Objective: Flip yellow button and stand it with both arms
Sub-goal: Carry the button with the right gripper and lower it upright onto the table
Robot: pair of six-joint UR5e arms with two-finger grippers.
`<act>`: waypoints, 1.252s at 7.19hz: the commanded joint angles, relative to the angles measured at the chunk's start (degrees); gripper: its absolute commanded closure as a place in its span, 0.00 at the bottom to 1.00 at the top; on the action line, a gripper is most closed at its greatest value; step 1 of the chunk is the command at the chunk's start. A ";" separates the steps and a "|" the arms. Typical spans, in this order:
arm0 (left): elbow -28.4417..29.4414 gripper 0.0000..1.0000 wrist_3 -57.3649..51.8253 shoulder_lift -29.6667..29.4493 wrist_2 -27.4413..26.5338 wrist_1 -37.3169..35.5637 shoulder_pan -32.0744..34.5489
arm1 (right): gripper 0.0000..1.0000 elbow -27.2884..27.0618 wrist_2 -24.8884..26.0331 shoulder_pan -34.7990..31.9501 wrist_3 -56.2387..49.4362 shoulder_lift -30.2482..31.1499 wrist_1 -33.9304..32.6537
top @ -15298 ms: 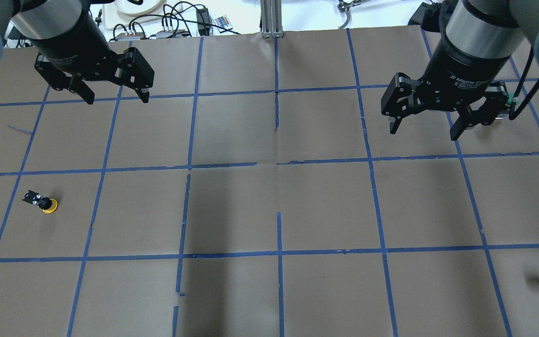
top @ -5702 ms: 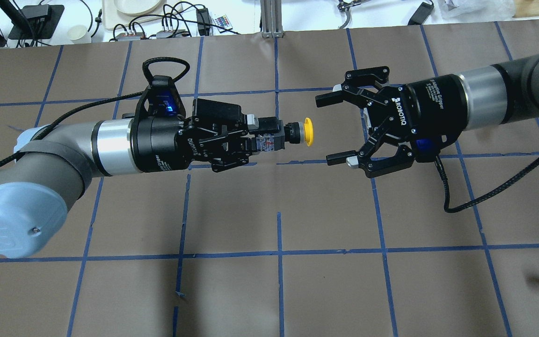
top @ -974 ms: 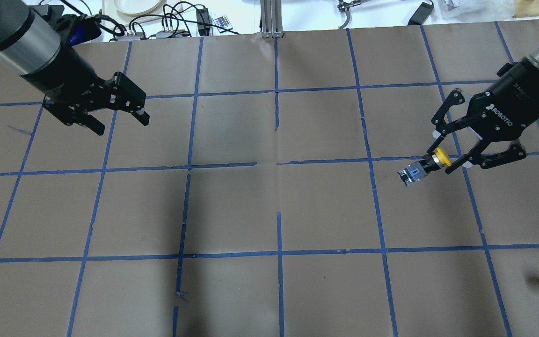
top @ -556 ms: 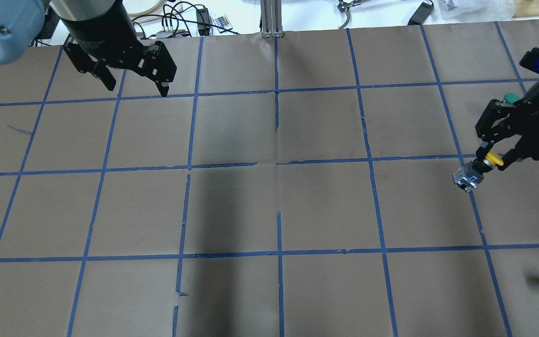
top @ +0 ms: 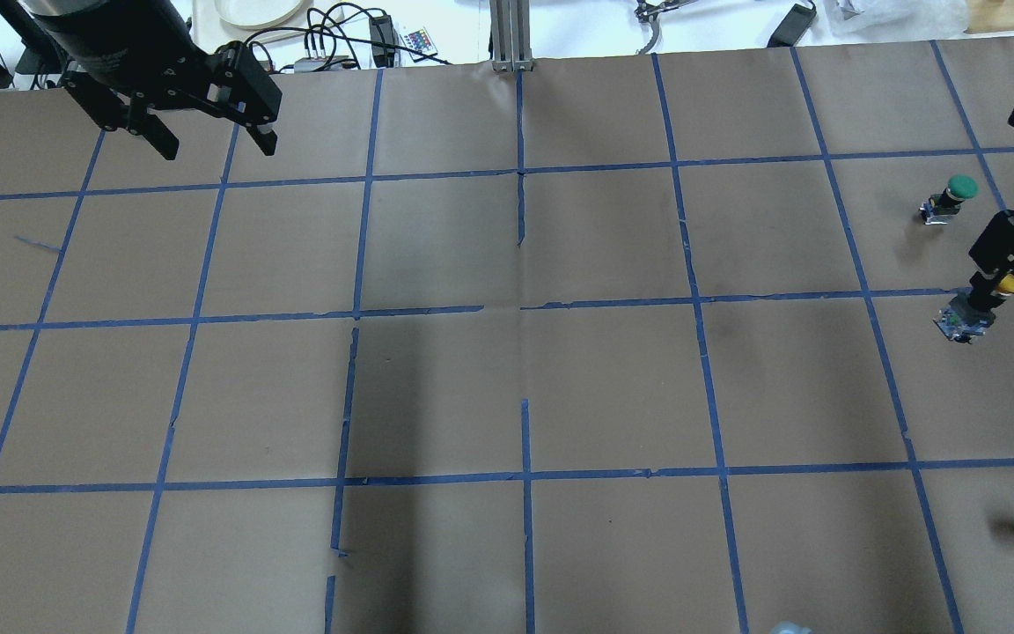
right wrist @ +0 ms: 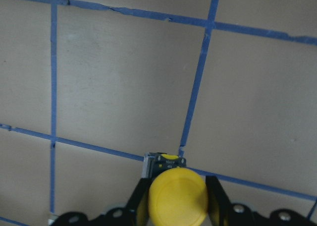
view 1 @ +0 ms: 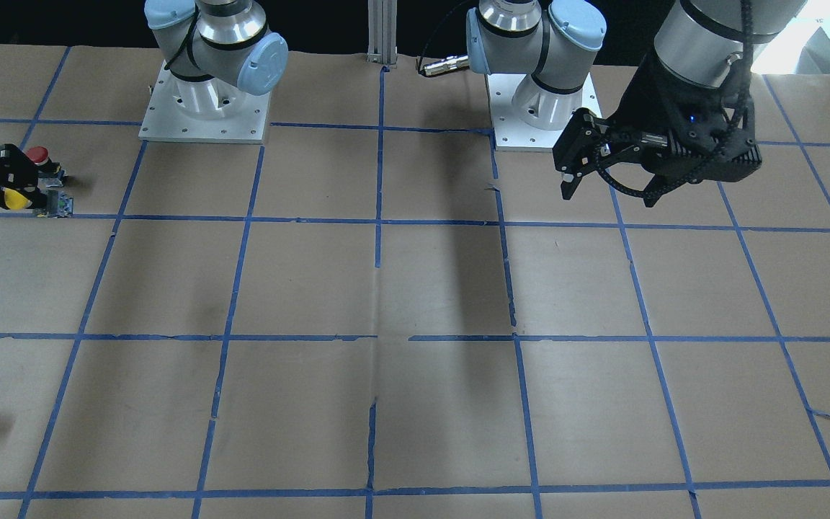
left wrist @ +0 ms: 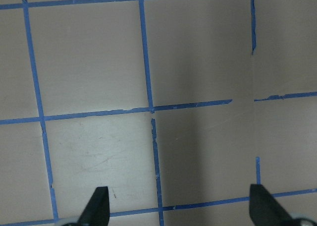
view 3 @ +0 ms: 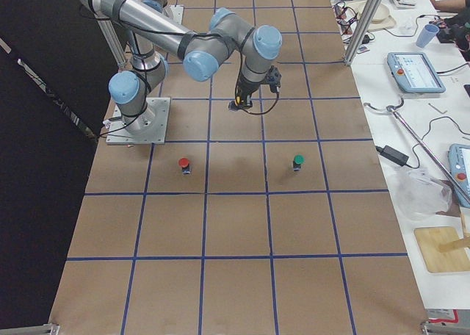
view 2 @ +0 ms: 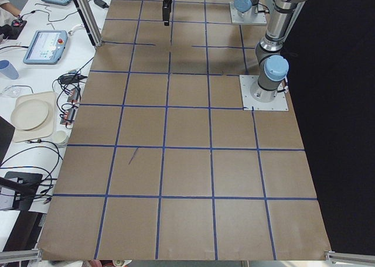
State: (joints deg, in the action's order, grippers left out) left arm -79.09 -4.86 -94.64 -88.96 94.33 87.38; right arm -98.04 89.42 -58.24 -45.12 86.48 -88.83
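yellow button (right wrist: pixel 178 186): 1x, round smooth cap, grey/blk block body
R gripper (right wrist: pixel 178 198): pinching yellow button, frame bottom
L gripper (left wrist: pixel 178 201): fingers spread
other caps: 1 red button (view 3: pixel 183 162), 1 green button (view 3: pixel 298 160)
table (top: pixel 613 387): matte brown paper, blue tape grid

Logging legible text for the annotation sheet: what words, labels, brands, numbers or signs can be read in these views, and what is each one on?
No text can be read in any view.
left gripper: no lettering legible on its black body.
yellow button: small marking on its body, too blurred to read.
teach pendant: screen too small to read.
remote: coloured keys, no legible marks.
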 commanded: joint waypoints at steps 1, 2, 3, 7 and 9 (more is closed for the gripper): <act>-0.62 0.00 1.25 -0.55 -3.95 -0.20 0.60 | 0.95 -4.24 0.94 3.38 -19.93 -2.01 -13.92; -1.58 0.00 1.17 -0.20 -4.03 -0.38 0.69 | 0.95 -5.48 0.76 5.13 -29.75 -3.32 -19.13; -1.33 0.00 1.34 -0.02 -3.94 -0.55 0.86 | 0.95 -5.66 0.15 6.80 -36.47 -4.90 -21.27; -1.51 0.00 -0.15 -0.55 -0.69 -0.99 0.69 | 0.94 -9.08 -1.96 10.51 -48.74 -10.54 -30.60; -1.42 0.00 -0.15 -0.81 -0.78 -1.43 0.60 | 0.93 -10.06 -5.63 10.51 -58.97 -11.24 -30.87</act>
State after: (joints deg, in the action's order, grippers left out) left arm -80.46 -4.97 -95.34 -89.79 93.25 88.02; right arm -107.54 86.21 -47.88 -97.64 75.99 -119.28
